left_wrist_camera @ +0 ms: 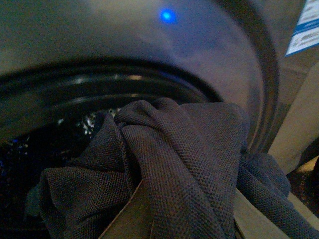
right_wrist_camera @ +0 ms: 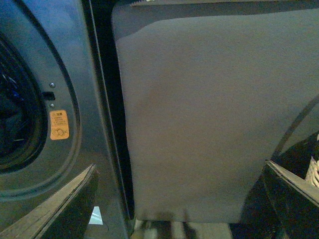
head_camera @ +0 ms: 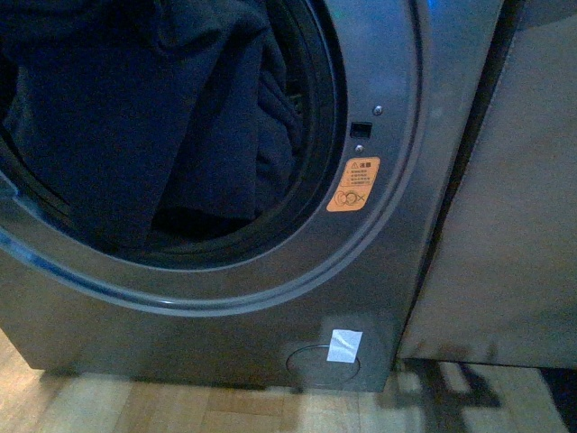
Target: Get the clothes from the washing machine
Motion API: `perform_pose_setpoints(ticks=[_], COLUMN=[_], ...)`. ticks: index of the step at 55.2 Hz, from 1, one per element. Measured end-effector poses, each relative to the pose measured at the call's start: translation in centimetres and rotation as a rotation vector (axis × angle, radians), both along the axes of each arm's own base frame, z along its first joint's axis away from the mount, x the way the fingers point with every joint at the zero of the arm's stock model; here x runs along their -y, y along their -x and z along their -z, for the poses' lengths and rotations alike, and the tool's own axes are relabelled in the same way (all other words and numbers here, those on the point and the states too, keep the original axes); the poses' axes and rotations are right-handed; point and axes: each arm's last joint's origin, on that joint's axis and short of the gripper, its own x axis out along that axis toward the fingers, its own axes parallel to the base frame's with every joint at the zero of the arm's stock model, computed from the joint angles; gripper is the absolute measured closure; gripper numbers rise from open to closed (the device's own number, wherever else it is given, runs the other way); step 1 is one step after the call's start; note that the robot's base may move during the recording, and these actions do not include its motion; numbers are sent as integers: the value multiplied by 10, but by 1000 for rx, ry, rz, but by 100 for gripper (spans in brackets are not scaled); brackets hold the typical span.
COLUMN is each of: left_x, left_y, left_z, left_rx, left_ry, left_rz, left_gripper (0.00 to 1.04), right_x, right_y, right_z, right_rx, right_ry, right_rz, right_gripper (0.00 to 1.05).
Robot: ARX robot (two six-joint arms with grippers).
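The clothes (head_camera: 153,117) are dark navy fabric hanging in folds across the washing machine's (head_camera: 397,153) round black-rimmed porthole, reaching down to its lower rim. In the left wrist view the mesh-textured clothes (left_wrist_camera: 184,164) fill the lower half of the picture, bunched between my left gripper's (left_wrist_camera: 187,219) fingers (left_wrist_camera: 127,219), which are shut on them just outside the porthole. My right gripper (right_wrist_camera: 182,199) is open and empty, facing a grey panel beside the machine; its fingers (right_wrist_camera: 65,209) stand wide apart. Neither arm shows in the front view.
An orange sticker (head_camera: 352,184) sits right of the porthole, a white tag (head_camera: 343,345) near the machine's base. A grey panel (right_wrist_camera: 209,114) stands to the machine's right. The floor (head_camera: 180,406) is light wood. A woven edge (right_wrist_camera: 313,172) shows at the far side.
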Motion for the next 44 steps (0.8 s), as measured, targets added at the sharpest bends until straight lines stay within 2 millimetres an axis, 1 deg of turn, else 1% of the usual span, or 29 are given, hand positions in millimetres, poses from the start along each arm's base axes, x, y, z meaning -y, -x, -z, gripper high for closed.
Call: perform_pose_setpoints(ticks=[12,13,15,20,28,29,31,34,37,42,44], left_x=[16,18,21,30,39,40,43,47,51,60,63], left_y=[20,23,26,36,40,40,41,42,42,43,44], left_z=[-50,-59,-68,-101,-129,-131,-141,-152,-160,-183,-189], left_rx=[111,132,152,223,262,264,277,288,294,314,318], left_ry=[10,14,17,34,47,47,51,58,62,76,82], left_rz=[87,100,113,145,172,172,181,190,196,213,221], left_gripper=[87,87,87,87,87,87,87,87,87,87,87], right_x=[0,0,0,0,0,0,0,0,0,0,0], right_y=[0,0,0,0,0,0,0,0,0,0,0], right_z=[0,0,0,0,0,0,0,0,0,0,0], right_rx=[0,0,0,0,0,0,0,0,0,0,0], right_ry=[0,0,0,0,0,0,0,0,0,0,0], right_rz=[0,0,0,0,0,0,0,0,0,0,0], right_gripper=[7,7,7,7,7,7,7,7,7,7,7])
